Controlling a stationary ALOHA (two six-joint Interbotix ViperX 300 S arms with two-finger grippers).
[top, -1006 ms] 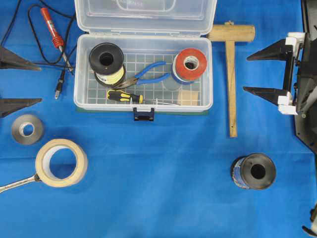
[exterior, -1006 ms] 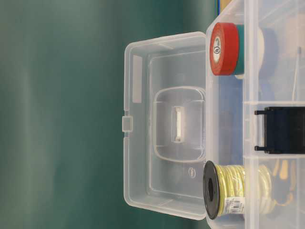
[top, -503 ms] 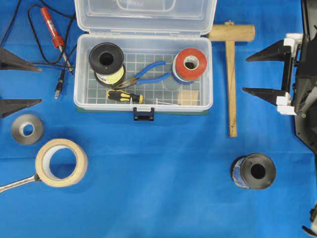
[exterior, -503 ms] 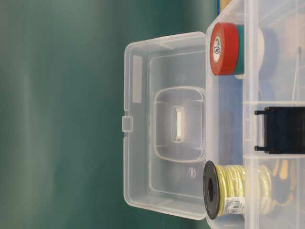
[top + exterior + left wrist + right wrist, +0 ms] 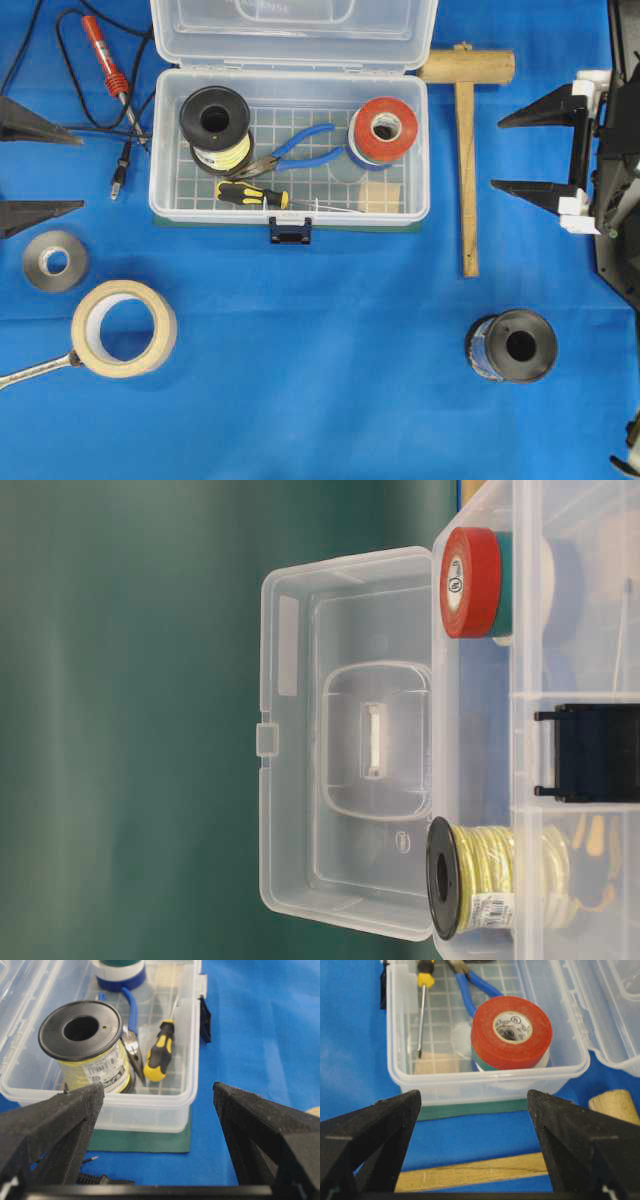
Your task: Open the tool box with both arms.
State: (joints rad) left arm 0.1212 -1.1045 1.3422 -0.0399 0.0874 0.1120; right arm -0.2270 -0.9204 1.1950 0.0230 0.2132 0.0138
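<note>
your right gripper (image 5: pixel 520 152) is barely shifting in the overhead view, its two spread fingers (image 5: pixel 530 187) drifting slightly back toward the right edge from where they were half a second ago and ending close to where they were a second ago. you are seeing no other change: nothing else is moving in either exterior view.

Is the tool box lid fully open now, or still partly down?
Open. The tool box has its clear lid swung back behind the base, and the spool, pliers, screwdriver and tape inside lie uncovered.
</note>
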